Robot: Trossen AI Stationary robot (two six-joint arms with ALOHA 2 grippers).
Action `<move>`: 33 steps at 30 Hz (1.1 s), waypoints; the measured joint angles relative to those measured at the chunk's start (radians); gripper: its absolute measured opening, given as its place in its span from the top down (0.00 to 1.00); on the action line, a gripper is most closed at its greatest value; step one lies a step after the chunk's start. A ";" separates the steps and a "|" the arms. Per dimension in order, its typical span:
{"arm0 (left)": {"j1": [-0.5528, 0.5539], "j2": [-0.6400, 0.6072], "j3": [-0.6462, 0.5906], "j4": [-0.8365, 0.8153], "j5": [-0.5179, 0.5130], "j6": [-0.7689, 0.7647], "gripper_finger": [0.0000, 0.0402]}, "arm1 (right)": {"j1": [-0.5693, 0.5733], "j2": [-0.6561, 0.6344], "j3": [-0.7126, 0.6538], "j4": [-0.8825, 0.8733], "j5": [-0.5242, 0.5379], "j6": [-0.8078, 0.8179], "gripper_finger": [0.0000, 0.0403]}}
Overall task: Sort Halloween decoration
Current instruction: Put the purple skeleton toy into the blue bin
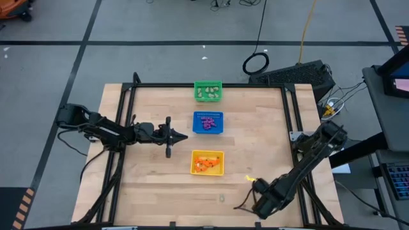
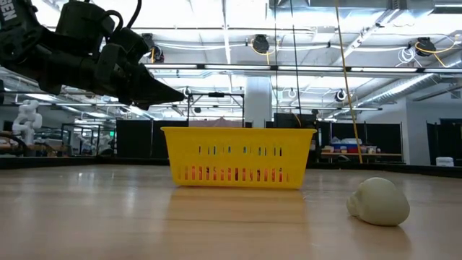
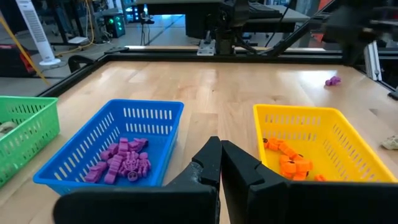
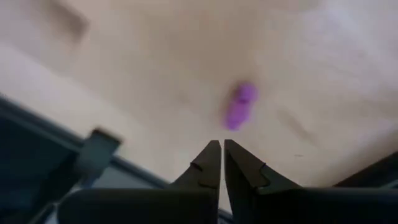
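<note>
The right gripper (image 4: 221, 144), fingers pressed together empty, hangs near the bench's front edge over a purple trinket (image 4: 239, 106), apparently missed; it must reopen and regrasp; the left gripper (image 1: 181, 136), likewise closed, waits.

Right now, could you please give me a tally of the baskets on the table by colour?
Green basket: 1
Blue basket: 1
Yellow basket: 1
Total: 3
</note>
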 joint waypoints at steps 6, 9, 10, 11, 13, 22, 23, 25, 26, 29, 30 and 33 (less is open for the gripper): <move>0.000 0.000 0.000 -0.001 0.000 -0.001 0.97 | 0.035 -0.133 -0.220 0.216 0.072 0.196 0.85; 0.000 0.000 0.000 -0.004 0.000 -0.002 0.97 | 0.048 -0.143 -0.290 0.314 0.074 0.243 0.78; 0.000 0.000 0.000 -0.003 0.000 -0.002 0.97 | 0.049 -0.139 -0.302 0.333 0.075 0.250 0.76; 0.000 0.000 0.000 -0.004 0.000 -0.002 0.97 | 0.050 -0.134 -0.306 0.337 0.076 0.253 0.75; 0.000 0.000 0.000 -0.003 0.000 -0.002 0.97 | 0.049 -0.123 -0.309 0.330 0.075 0.254 0.72; 0.000 0.000 0.000 -0.004 -0.001 -0.003 0.97 | 0.049 -0.069 -0.309 0.352 0.073 0.239 0.84; 0.000 0.000 0.000 -0.003 -0.007 -0.004 0.97 | 0.049 -0.062 -0.309 0.361 0.071 0.231 0.87; 0.000 0.000 0.000 -0.002 -0.028 -0.006 0.97 | 0.049 -0.058 -0.309 0.373 0.069 0.220 0.92; 0.000 0.000 0.000 -0.002 -0.042 -0.006 0.97 | 0.049 -0.059 -0.309 0.376 0.068 0.213 0.94; 0.000 0.000 0.000 -0.002 -0.052 -0.015 0.97 | 0.048 -0.074 -0.285 0.340 0.080 0.180 0.98; 0.000 0.000 -0.001 -0.002 -0.051 -0.024 0.97 | 0.042 -0.079 -0.266 0.312 0.082 0.161 0.98; 0.000 -0.007 -0.014 0.003 -0.046 -0.028 0.97 | 0.015 -0.102 -0.190 0.212 0.124 0.084 0.98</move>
